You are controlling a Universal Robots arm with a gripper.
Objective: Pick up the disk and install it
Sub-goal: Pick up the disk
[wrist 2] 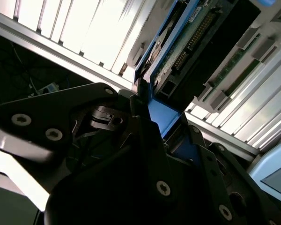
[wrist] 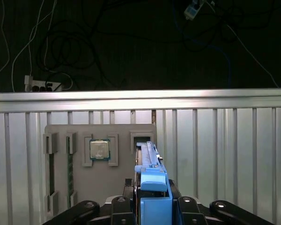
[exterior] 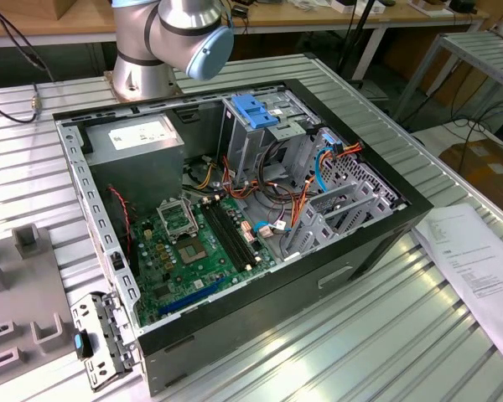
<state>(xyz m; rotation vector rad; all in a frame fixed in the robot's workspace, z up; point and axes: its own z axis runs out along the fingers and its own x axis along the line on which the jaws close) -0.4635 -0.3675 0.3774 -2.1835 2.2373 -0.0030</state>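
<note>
In both wrist views the disk stands on edge, grey metal framed by a bright blue carrier. My gripper is shut on the blue end of that carrier, with a black finger pressed against each side. The far end of the disk reaches a slot in a grey holder plate on the slatted metal table; I cannot tell whether it still rests in the slot. In the exterior view the open computer case lies on the table, with its grey drive cage topped by a blue tab.
The holder plate also carries a processor chip and memory sticks in side slots. Beside the case lie a perforated bracket with a blue knob and a sheet of paper. Cables hang beyond the table edge.
</note>
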